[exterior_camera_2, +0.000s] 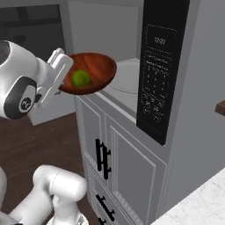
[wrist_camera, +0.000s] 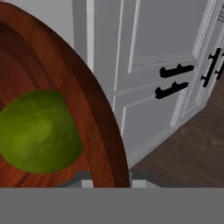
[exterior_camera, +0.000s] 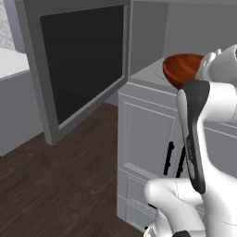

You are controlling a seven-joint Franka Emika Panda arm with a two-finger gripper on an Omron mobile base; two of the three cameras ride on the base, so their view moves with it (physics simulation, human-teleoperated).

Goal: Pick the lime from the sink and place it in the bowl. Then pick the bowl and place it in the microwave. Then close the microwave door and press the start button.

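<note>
The reddish-brown wooden bowl [exterior_camera_2: 94, 68] hangs in the air at the front of the open microwave [exterior_camera_2: 127, 83], level with its floor. The lime [exterior_camera_2: 80, 78] lies inside the bowl [wrist_camera: 52, 78], large and green in the hand view [wrist_camera: 39, 131]. My gripper [exterior_camera_2: 65, 81] is shut on the bowl's near rim, which runs between the fingertips [wrist_camera: 111, 177]. In the left base view the bowl [exterior_camera: 181, 69] shows past my forearm. The microwave door [exterior_camera: 83, 60] stands swung wide open to the left. The dark control panel [exterior_camera_2: 158, 66] sits right of the opening. The sink is out of view.
Grey panelled cabinet doors with black handles [exterior_camera_2: 103, 158] stand under the microwave. Dark wood floor [exterior_camera: 60, 185] lies to the left. A marble counter corner [exterior_camera_2: 202, 202] sits at the lower right, and a pale counter [exterior_camera: 11, 62] at the far left.
</note>
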